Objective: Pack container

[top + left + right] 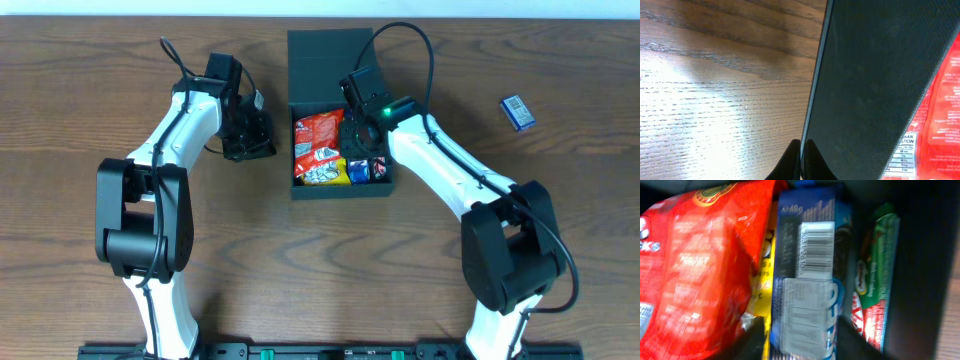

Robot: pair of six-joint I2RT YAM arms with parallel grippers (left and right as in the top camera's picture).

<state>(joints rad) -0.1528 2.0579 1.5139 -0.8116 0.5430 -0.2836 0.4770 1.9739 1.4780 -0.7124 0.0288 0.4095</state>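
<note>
The right tool [802, 341] hangs inside the container [340, 192], jaws spread either side of a blue packet [805, 255], its arm reaching in from the container's right. We see the left tool [801, 162] closed on nothing just left of the container, which sits lid-open on the table [90, 80] between both arms.

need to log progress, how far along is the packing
Done: a red packet, a yellow packet and a green packet lie in the container. In hand: the right gripper stands open astride a blue packet inside it; the left gripper is shut beside the container's wall. To do: a small blue box lies out on the table, and the lid is open.
</note>
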